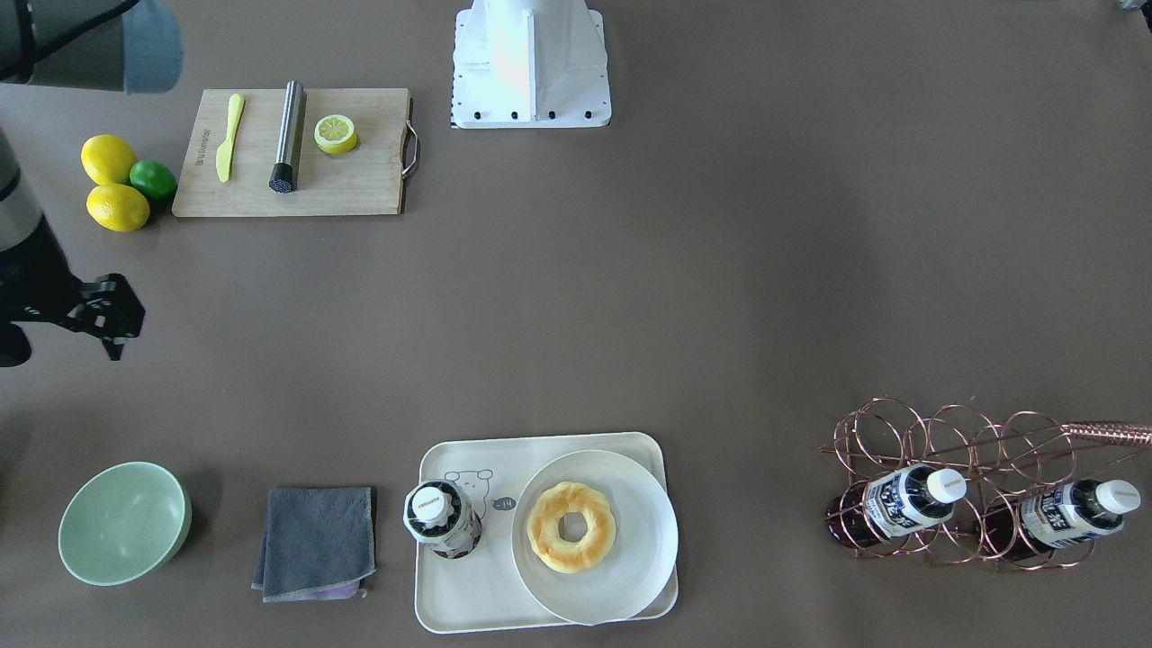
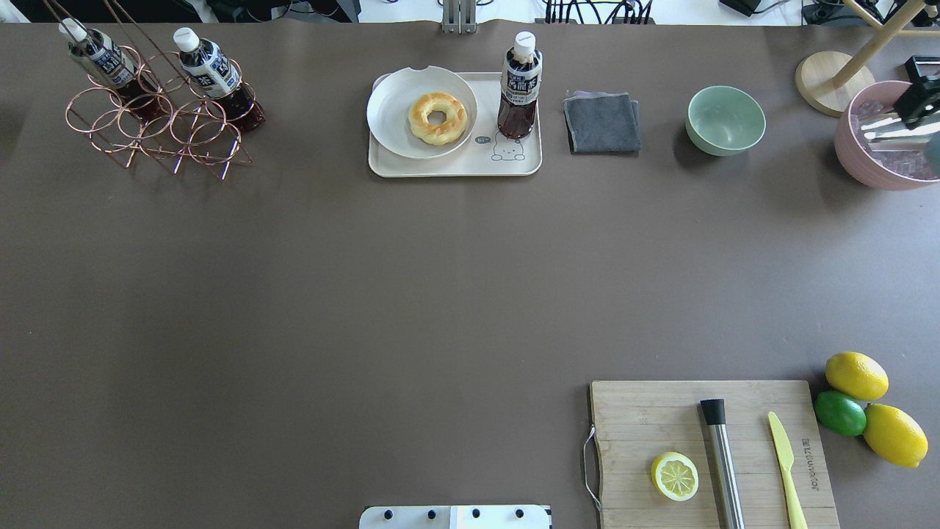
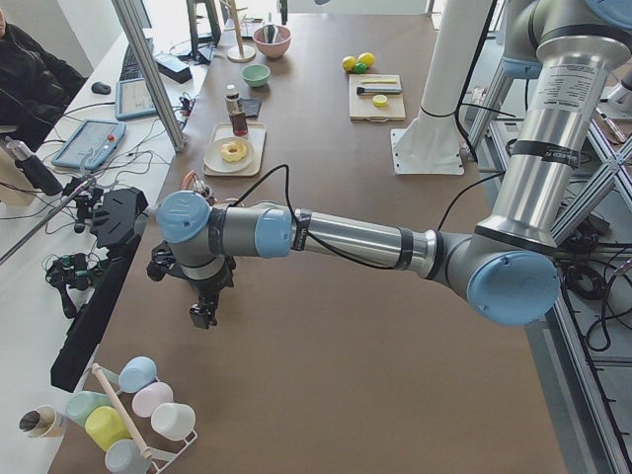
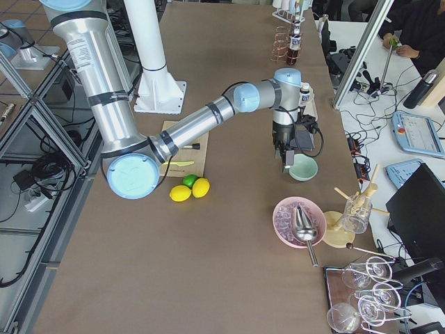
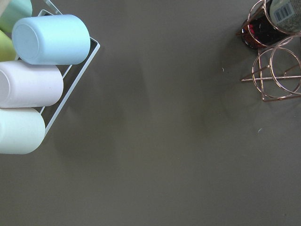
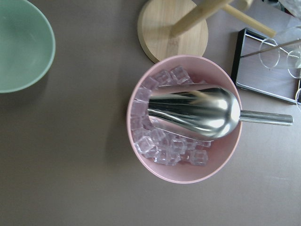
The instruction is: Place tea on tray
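Note:
One tea bottle (image 1: 441, 520) stands upright on the cream tray (image 1: 468, 594), next to the bear drawing; it also shows in the overhead view (image 2: 520, 84) on the tray (image 2: 455, 167). No gripper touches it. Two more tea bottles (image 2: 209, 70) lie in the copper wire rack (image 2: 147, 125). My right gripper (image 1: 112, 328) hangs at the table's end over a pink bowl of ice (image 6: 183, 122); I cannot tell how its jaws stand. My left gripper (image 3: 202, 314) shows only in the exterior left view, low over bare table beyond the rack; I cannot tell its state.
A round white plate (image 2: 422, 110) with a doughnut fills the tray's other half. A grey cloth (image 2: 602, 123) and a green bowl (image 2: 725, 120) lie beside the tray. A cutting board (image 2: 712, 448) with half a lemon, muddler and knife, plus lemons and a lime (image 2: 841, 413), sit near my base. A cup rack (image 5: 42, 80) is below my left wrist.

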`<action>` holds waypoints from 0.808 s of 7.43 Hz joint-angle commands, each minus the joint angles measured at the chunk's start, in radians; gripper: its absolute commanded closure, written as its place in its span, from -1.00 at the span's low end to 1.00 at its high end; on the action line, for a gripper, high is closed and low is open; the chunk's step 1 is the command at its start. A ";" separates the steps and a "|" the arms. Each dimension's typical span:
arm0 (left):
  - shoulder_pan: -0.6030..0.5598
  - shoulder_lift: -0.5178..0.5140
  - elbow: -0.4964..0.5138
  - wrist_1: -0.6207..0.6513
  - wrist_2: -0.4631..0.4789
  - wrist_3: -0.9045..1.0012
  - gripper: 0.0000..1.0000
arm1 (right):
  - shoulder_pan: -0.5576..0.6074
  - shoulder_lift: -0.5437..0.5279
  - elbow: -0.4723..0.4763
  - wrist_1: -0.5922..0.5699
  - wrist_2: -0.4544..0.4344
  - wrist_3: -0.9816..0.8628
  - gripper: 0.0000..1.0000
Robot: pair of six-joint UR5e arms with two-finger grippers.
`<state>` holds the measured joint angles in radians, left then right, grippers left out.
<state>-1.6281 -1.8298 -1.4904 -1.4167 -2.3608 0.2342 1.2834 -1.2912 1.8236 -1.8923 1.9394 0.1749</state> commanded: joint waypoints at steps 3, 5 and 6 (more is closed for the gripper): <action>0.004 -0.002 0.004 -0.001 0.002 0.002 -0.95 | 0.329 -0.095 -0.280 0.105 0.314 -0.469 -1.00; 0.004 0.003 0.010 0.001 0.006 0.002 -0.95 | 0.352 -0.135 -0.287 0.102 0.363 -0.451 -1.00; 0.005 0.024 0.009 -0.001 0.006 0.004 -0.95 | 0.356 -0.155 -0.285 0.104 0.380 -0.425 -1.00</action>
<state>-1.6244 -1.8274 -1.4816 -1.4168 -2.3556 0.2363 1.6250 -1.4134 1.5421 -1.7895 2.2793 -0.2765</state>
